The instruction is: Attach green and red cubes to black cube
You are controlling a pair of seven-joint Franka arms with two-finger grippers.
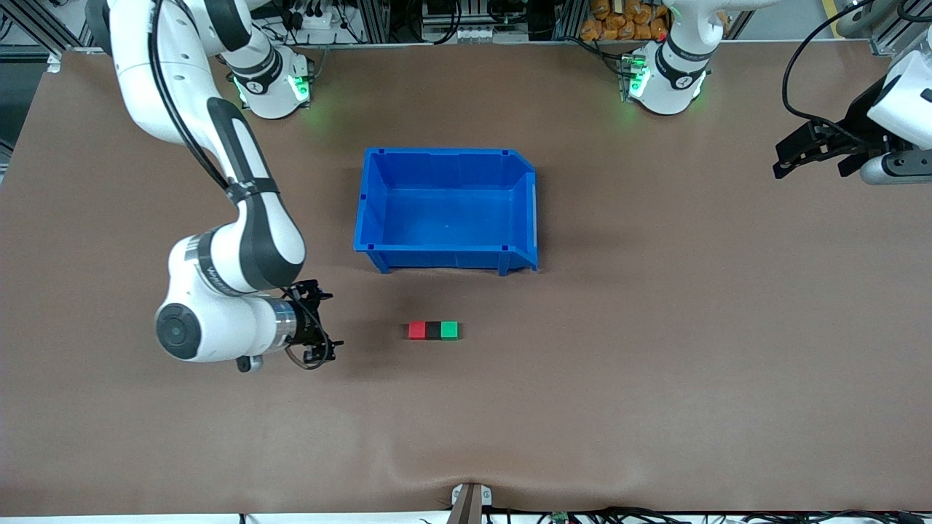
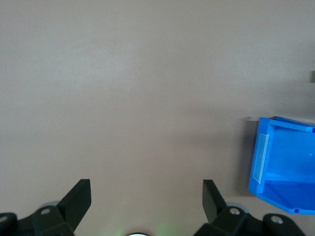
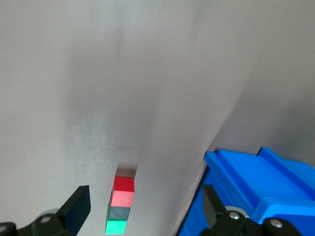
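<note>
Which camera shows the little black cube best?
The front view: the black cube lies in plain sight, touching the red cube and the green cube on either side. The right wrist view shows it low in the picture, between the same two. The left wrist view misses it.

we see a brown desk (image 1: 655,378) with a blue bin (image 1: 375,211) standing on it, about midway between the two ends. the bin is open-topped and we see nothing inside it; one of its side walls is cut low, toward the left arm's end. cables and orange items (image 1: 626,20) sit along the desk's top edge.
</note>
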